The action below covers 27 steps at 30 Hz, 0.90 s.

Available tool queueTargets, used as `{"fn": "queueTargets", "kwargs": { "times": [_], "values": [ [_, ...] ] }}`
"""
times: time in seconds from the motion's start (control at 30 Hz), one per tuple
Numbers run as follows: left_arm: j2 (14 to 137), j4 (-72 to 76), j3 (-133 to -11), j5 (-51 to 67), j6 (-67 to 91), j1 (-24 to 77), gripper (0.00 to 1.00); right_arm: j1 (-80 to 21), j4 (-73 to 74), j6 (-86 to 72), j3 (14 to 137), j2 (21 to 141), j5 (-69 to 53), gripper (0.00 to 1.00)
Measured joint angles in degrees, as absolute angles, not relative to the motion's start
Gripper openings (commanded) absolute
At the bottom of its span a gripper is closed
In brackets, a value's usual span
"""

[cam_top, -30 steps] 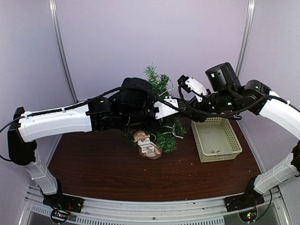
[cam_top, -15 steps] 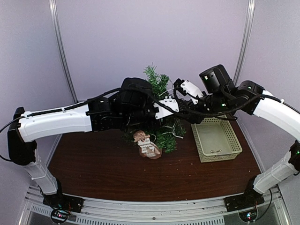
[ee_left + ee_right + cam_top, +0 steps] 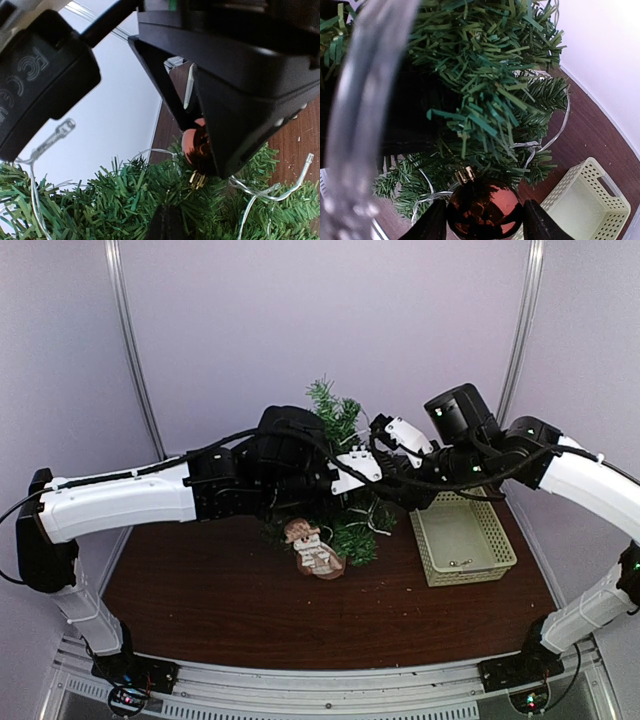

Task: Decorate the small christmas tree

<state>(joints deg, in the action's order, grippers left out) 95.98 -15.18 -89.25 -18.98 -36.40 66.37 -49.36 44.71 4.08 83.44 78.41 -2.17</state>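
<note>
Right wrist view: the right gripper (image 3: 485, 221) has its jaws either side of a red ball (image 3: 484, 206) just under a branch of the small christmas tree (image 3: 485, 75). The left gripper (image 3: 366, 463), squeezed shut, is at the tree's side. I'd check that the ball hangs before backing off.

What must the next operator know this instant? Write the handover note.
Left gripper: shut, up among the branches of the small christmas tree; whether it pinches anything is hidden.
Right gripper: jaws flank a red-brown bauble under a lower branch; grip or release cannot be told.
Done: light string on the tree, snowman figure at its foot.
Left: confirm the bauble hangs on its own, then back both arms off. The yellow basket beside the tree holds one item, too small to identify.
</note>
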Motion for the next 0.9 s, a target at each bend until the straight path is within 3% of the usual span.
{"fn": "queueTargets", "kwargs": {
  "times": [0.13,0.33,0.83,0.9],
  "values": [
    [96.0,-15.2,-89.2,-18.8,-36.4,66.4,0.06,-49.3,44.8,3.7,83.2,78.2,-2.5,0.67],
    [95.5,-15.2,-88.4,-18.3,-36.3,66.4,0.23,-49.3,44.7,3.2,83.2,77.4,-2.8,0.69],
    [89.4,-15.0,-82.9,-16.8,-35.4,67.7,0.52,-49.3,43.0,3.1,78.9,71.2,-5.1,0.77],
    [87.5,-15.0,-81.2,-16.0,-34.7,67.8,0.62,-49.3,42.5,3.0,77.9,70.1,-6.2,0.77]
  ]
}}
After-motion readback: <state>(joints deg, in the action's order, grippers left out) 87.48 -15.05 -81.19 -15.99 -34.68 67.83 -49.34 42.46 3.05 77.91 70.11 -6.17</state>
